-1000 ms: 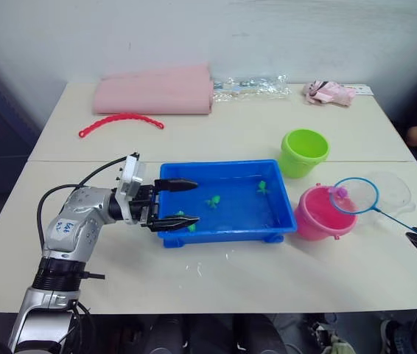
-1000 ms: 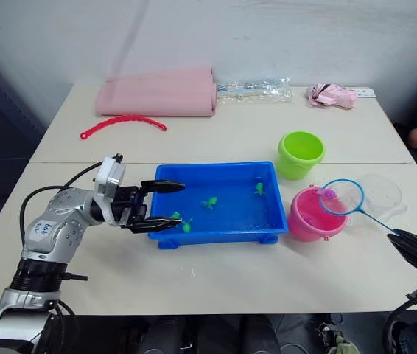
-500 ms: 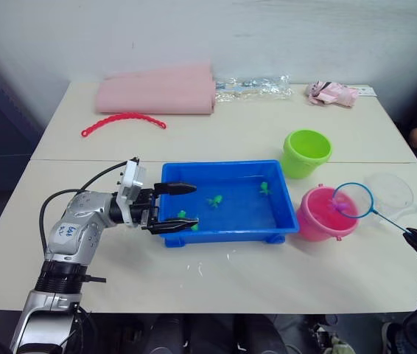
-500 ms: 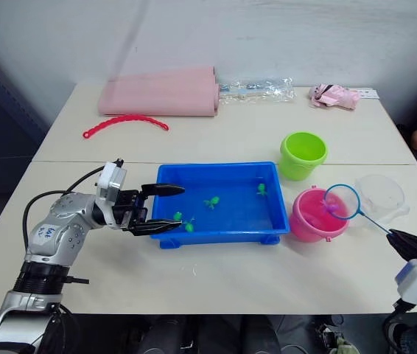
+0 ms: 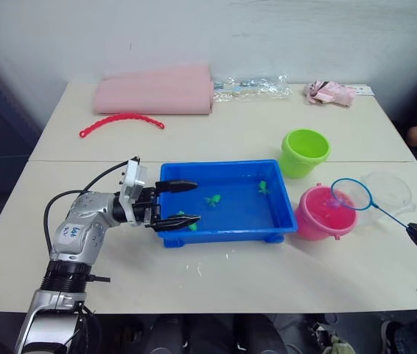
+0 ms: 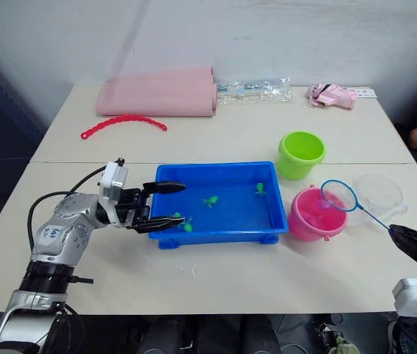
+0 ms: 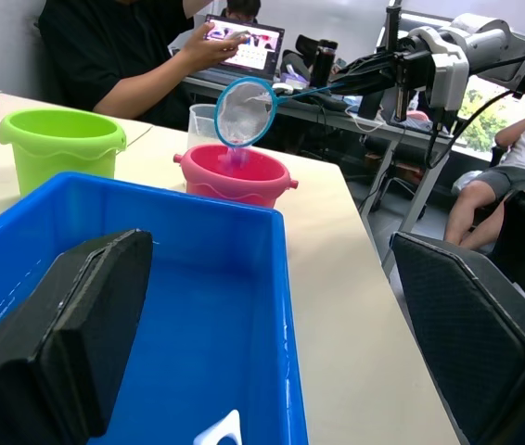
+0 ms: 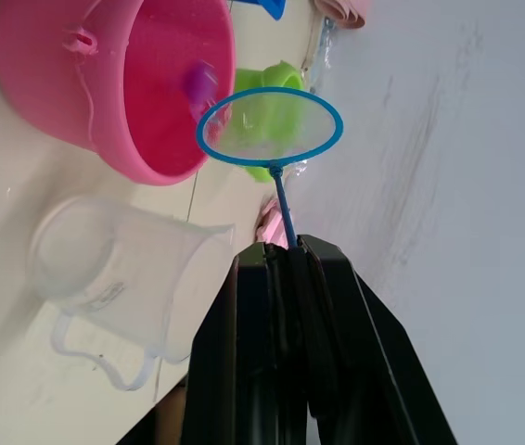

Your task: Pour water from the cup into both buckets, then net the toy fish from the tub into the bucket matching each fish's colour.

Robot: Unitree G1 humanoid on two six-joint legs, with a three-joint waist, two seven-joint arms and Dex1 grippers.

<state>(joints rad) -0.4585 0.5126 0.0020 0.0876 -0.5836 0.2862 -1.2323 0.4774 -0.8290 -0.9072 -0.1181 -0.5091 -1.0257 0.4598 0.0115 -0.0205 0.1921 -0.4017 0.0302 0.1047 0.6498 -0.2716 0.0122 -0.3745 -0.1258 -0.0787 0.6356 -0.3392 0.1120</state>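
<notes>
Net (image 8: 270, 128) over pink bucket (image 8: 114, 83), perhaps a fish (image 8: 198, 82) inside

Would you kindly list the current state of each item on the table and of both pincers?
Tub: upright, holding green fish.
Green fish: lying in the tub.
Pink bucket: upright, a purple fish inside.
Green bucket: upright.
Cup: upright, beside the pink bucket.
Net: held over the pink bucket.
Left pincer: open, at the tub's end.
Right pincer: shut on the net handle.
</notes>
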